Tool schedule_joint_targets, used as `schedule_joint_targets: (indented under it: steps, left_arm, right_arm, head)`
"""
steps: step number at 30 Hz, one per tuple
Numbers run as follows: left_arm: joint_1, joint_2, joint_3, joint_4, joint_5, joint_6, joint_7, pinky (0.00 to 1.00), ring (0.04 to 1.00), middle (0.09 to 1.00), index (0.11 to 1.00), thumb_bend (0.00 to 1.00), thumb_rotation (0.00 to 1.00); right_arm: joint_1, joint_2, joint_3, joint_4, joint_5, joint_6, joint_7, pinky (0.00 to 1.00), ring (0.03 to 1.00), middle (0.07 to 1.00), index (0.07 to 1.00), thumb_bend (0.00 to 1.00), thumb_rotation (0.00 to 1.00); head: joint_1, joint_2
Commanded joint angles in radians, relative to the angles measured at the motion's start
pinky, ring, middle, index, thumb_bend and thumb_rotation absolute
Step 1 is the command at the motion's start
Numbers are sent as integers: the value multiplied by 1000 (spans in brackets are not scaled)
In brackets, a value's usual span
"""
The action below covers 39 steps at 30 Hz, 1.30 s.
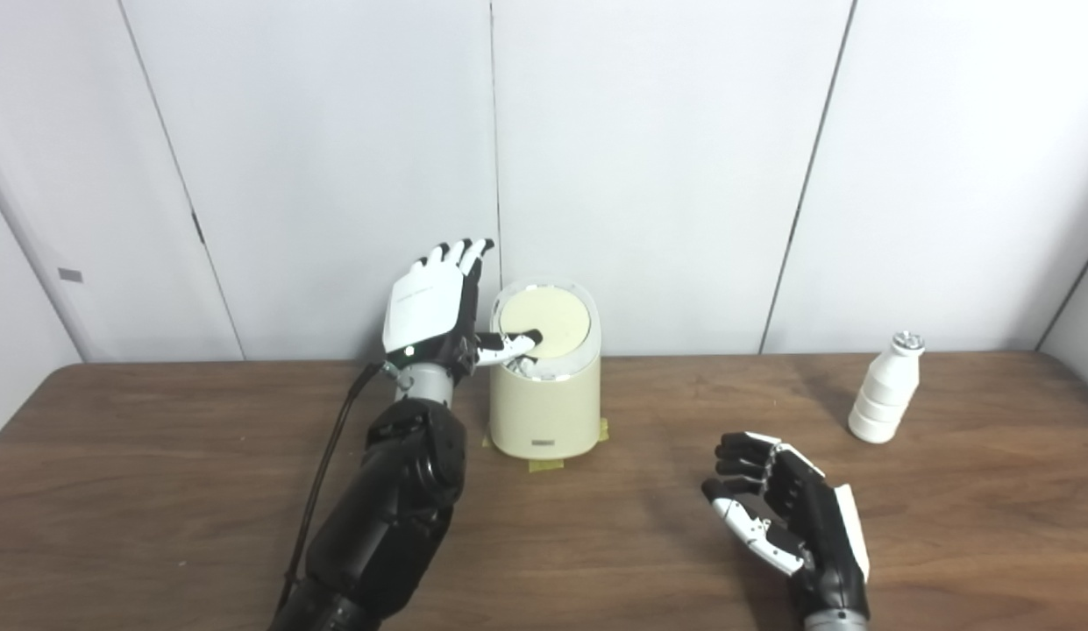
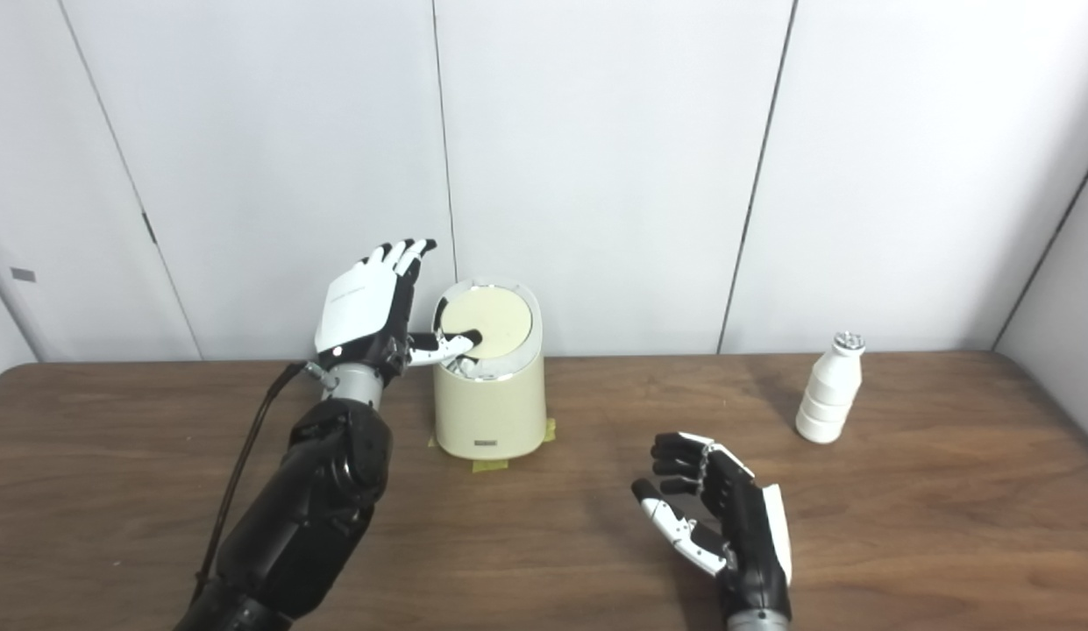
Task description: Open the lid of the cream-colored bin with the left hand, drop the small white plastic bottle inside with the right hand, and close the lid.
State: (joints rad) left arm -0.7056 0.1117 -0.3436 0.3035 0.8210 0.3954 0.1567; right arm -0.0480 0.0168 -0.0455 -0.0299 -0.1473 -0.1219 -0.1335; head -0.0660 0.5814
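Observation:
The cream-colored bin [image 1: 545, 412] stands upright at the back middle of the table, held down with yellow tape. Its round lid [image 1: 548, 321] looks tilted toward me; I cannot tell how far it is open. My left hand [image 1: 434, 307] is raised beside the bin's left side, fingers spread upward, with its thumb [image 1: 513, 343] resting on the lid's front edge. The small white plastic bottle [image 1: 885, 389] stands upright at the back right. My right hand [image 1: 785, 513] hovers low over the table in front, fingers loosely curled, holding nothing, well short of the bottle.
The brown wooden table [image 1: 158, 491] runs the full width of the view. White wall panels [image 1: 666, 158] stand right behind the bin and bottle. A black cable [image 1: 324, 473] runs along my left forearm.

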Motion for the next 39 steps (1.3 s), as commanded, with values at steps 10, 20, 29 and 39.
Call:
schedule_joint_targets:
  steps: [10,20,29,39]
  left_arm:
    - [-95,-7,-28,30,47,-1,21,1000,982,963,949,761,369]
    - [-125,65,-186,80,305,60,4,1000,1000,995,975,986,230]
    - [-115,90,-198,73,385,67,-43,1000,1000,999,973,1000,181]
    - [-95,83,-166,58,379,66,-48,1000,998,974,969,854,469]
  right_arm:
    - [-23,10,2,-27,2,-12,-11,554,624,639,623,292,147]
    - [-29,17,7,-36,-11,14,-20,553,623,638,619,277,127]
    - [-32,12,7,-33,-4,12,-20,553,621,634,620,274,115]
    - [-31,7,8,-28,-5,3,-22,553,621,635,618,282,133]
  head:
    - [-3,2]
    - [-6,-2]
    - [-3,-3]
    - [-2,-1]
